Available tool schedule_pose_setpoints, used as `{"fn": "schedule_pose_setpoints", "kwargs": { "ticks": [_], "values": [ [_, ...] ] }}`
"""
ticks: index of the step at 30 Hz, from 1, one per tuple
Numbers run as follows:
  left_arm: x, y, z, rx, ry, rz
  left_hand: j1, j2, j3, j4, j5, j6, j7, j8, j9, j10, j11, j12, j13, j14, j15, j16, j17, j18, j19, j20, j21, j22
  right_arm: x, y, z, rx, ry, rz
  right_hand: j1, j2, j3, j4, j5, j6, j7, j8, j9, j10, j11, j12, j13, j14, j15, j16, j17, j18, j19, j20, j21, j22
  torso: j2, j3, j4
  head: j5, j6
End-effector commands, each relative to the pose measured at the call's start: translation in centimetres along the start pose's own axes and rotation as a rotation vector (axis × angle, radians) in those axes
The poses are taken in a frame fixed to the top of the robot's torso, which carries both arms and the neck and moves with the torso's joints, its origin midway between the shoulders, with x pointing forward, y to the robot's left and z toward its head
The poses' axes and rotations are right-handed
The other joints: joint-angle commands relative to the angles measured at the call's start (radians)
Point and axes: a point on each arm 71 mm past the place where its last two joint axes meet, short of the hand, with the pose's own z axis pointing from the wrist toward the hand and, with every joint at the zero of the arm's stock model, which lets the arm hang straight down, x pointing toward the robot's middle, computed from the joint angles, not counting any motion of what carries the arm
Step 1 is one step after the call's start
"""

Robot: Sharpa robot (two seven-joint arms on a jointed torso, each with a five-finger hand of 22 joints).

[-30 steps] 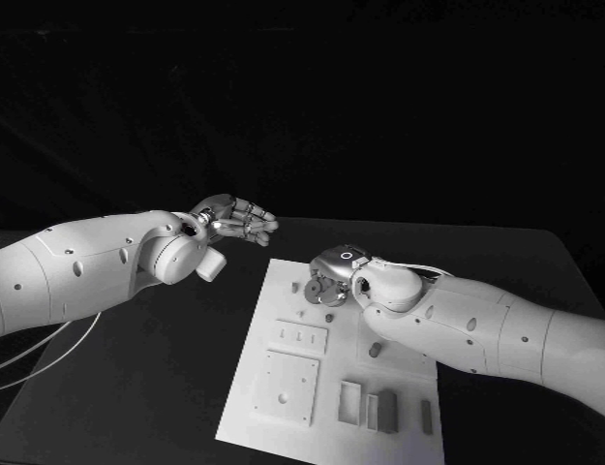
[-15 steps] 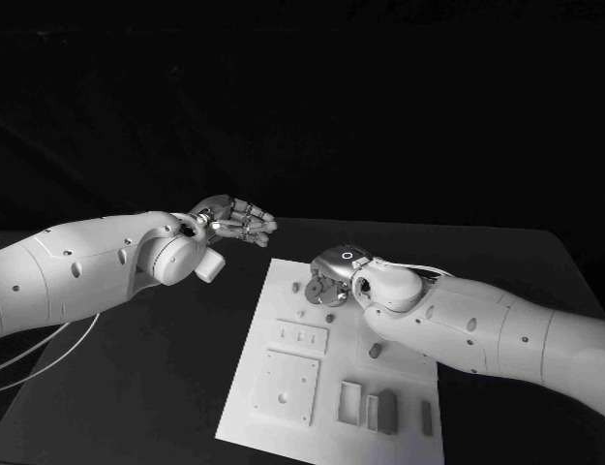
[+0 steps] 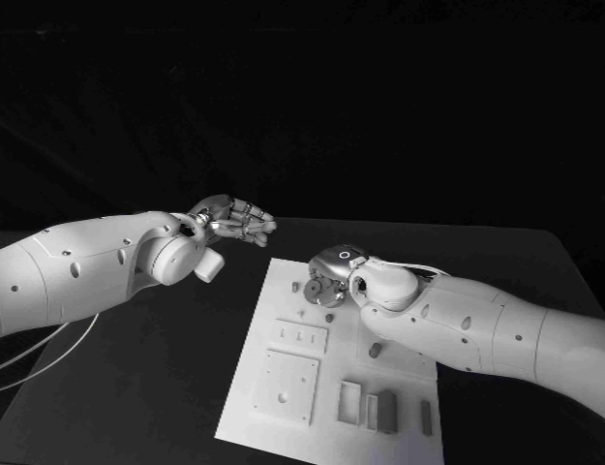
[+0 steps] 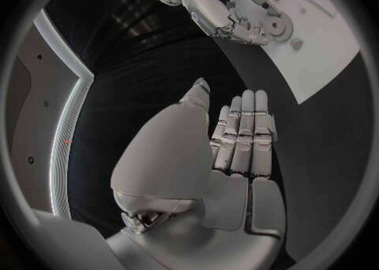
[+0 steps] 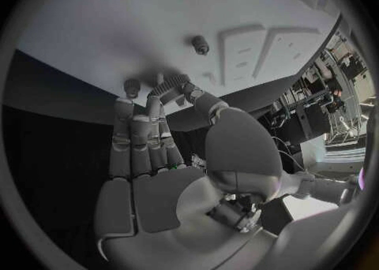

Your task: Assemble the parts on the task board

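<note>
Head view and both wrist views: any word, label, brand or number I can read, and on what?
None can be read.
Task board: plain white, no print.
Right robot hand: a small ring mark on its back, no letters.
Left robot hand: no marking.

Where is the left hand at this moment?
In the head view, the left hand hangs over the black table, beyond the task board's far left corner, holding nothing.

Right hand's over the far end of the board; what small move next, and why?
Probably close the right hand on the small gear at its fingertips: it sits low on the board, fingers touching the gear, not yet lifting it. The left hand hangs off the board, holding nothing.
</note>
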Motion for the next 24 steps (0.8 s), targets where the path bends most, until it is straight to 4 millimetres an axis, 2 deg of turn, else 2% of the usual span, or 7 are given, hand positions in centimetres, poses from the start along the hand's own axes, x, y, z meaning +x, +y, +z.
{"fn": "schedule_pose_setpoints", "kwargs": {
  "ticks": [1, 8, 15, 24],
  "values": [
    [0.20, -0.19, 0.04, 0.009, 0.013, 0.000, -0.010, -0.001, 0.005, -0.002, 0.000, -0.006, 0.047, 0.003, -0.001, -0.008, 0.000, -0.006, 0.002, 0.010, 0.000, -0.005, 0.001, 0.014, 0.005, -0.002, -0.003, 0.002, 0.38, -0.04, 0.01, 0.009, 0.032, -0.013, 0.000, -0.009, 0.000, 0.010, 0.000, -0.026, 0.018, -0.004, -0.001, -0.003, 0.004, 0.009, 0.002, -0.002, 0.006, 0.005, -0.001, 0.014, 0.004, -0.001, -0.001, 0.015, 0.000, -0.0002, 0.0003, 0.000, 0.000],
    [0.22, -0.19, 0.05, 0.008, 0.013, 0.000, -0.010, -0.001, 0.005, -0.001, 0.000, -0.006, 0.047, 0.003, -0.001, -0.008, 0.000, -0.006, 0.002, 0.010, 0.000, -0.006, 0.001, 0.014, 0.005, -0.002, -0.004, 0.002, 0.35, 0.20, 0.12, 0.005, 0.035, -0.016, 0.010, -0.002, -0.004, 0.020, 0.000, -0.010, 0.012, 0.008, 0.004, -0.001, 0.000, 0.036, 0.018, -0.003, 0.002, 0.013, 0.001, 0.014, 0.005, -0.003, 0.002, 0.017, 0.000, -0.0002, 0.0000, 0.001, -0.001],
    [0.24, -0.19, 0.05, 0.007, 0.014, 0.000, -0.011, -0.001, 0.005, -0.001, 0.000, -0.006, 0.047, 0.003, -0.001, -0.008, 0.000, -0.006, 0.002, 0.010, 0.000, -0.006, 0.002, 0.014, 0.006, -0.002, -0.004, 0.002, 0.39, 0.35, 0.17, -0.003, 0.043, -0.020, 0.031, 0.041, -0.013, 0.007, 0.000, 0.032, -0.006, 0.033, 0.014, -0.004, -0.015, 0.075, 0.039, -0.005, -0.012, 0.022, 0.003, 0.014, 0.003, -0.005, 0.008, 0.019, 0.000, 0.0000, -0.0003, 0.002, -0.002],
    [0.19, -0.17, 0.03, 0.007, 0.013, 0.000, -0.011, -0.001, 0.005, -0.001, 0.000, -0.006, 0.047, 0.003, 0.000, -0.008, 0.000, -0.006, 0.002, 0.010, 0.000, -0.006, 0.002, 0.014, 0.006, -0.002, -0.004, 0.002, 0.40, 0.33, 0.15, -0.007, 0.043, -0.025, 0.057, 0.109, -0.021, -0.048, 0.001, 0.077, -0.016, 0.052, 0.022, -0.010, -0.026, 0.133, 0.066, -0.008, -0.021, 0.035, 0.007, 0.014, -0.001, -0.005, 0.018, 0.020, 0.000, 0.0005, -0.0009, 0.004, -0.003]
  ]
}}
